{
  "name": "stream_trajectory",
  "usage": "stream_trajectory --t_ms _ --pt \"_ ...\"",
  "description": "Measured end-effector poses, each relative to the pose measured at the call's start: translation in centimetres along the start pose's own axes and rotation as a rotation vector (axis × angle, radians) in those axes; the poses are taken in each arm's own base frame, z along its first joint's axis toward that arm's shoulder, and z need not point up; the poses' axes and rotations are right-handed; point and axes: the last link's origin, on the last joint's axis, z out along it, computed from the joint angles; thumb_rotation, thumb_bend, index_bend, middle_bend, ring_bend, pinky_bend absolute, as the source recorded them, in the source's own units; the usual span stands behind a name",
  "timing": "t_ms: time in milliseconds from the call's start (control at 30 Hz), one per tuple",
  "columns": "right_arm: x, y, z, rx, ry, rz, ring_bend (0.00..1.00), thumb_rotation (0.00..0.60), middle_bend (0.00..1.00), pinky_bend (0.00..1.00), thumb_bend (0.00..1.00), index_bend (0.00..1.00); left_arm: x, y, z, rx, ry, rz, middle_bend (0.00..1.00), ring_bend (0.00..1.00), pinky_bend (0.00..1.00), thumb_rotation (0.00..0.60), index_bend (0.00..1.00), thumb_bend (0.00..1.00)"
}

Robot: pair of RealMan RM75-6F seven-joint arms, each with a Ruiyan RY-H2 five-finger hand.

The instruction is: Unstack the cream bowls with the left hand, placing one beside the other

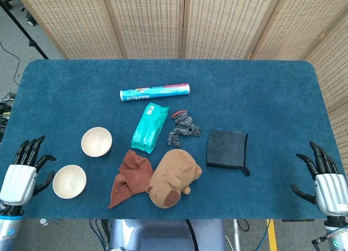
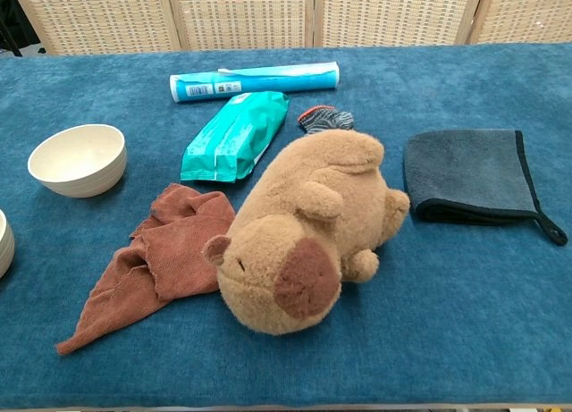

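A: Left hand (image 1: 19, 175)?
B: Hovering off the counter (image 1: 81, 82) edge, fingers spread, holding nothing, just left of the near cream bowl (image 1: 69, 181).

A: Bowls?
B: Both sitting upright, mouths up; round, no long axis. Far cream bowl (image 1: 97, 141) is resting beyond-right of the near one, apart.

A: Right hand (image 1: 326, 183)?
B: Fingers splaying, gripping nothing.

Bare bench (image 1: 65, 98) is seen behind and to the left of the far cream bowl (image 1: 97, 141). In front of it, just apart, the near cream bowl (image 1: 69, 181) is set. To its right, passage is blocked by the rust cloth (image 1: 128, 176), plush capybara (image 1: 174, 177) and teal wipes pack (image 1: 149, 128).
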Motion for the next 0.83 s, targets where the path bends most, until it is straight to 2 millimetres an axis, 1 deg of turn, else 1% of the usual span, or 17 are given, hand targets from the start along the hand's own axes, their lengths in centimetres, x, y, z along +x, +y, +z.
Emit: stream_trajectory --t_ms 167,267,467,633,833 --pt "-0.1 -0.1 0.0 0.005 -0.003 0.000 0.00 0.600 0.00 0.15 0.16 0.22 -1.2 0.4 0.1 0.065 0.029 -0.108 0.00 0.00 0.05 0.600 0.42 0.33" --pt "-0.2 -0.1 0.0 0.007 -0.008 -0.002 0.00 0.600 0.00 0.15 0.16 0.22 -1.5 0.3 0.1 0.077 0.039 -0.129 0.00 0.00 0.05 0.600 0.42 0.33" --pt "-0.5 -0.3 0.2 0.013 -0.012 0.000 0.00 0.600 0.00 0.15 0.16 0.22 -1.5 -0.1 0.4 0.087 0.082 -0.139 0.00 0.00 0.05 0.600 0.42 0.33" --pt "-0.9 -0.6 0.3 0.021 -0.030 -0.003 0.00 0.600 0.00 0.15 0.16 0.22 -2.1 -0.5 0.3 0.105 0.077 -0.141 0.00 0.00 0.05 0.600 0.42 0.33" --pt "-1.2 -0.6 0.4 0.019 -0.037 -0.008 0.00 0.600 0.00 0.15 0.16 0.22 -1.8 -0.5 0.4 0.108 0.103 -0.156 0.00 0.00 0.05 0.600 0.42 0.33"
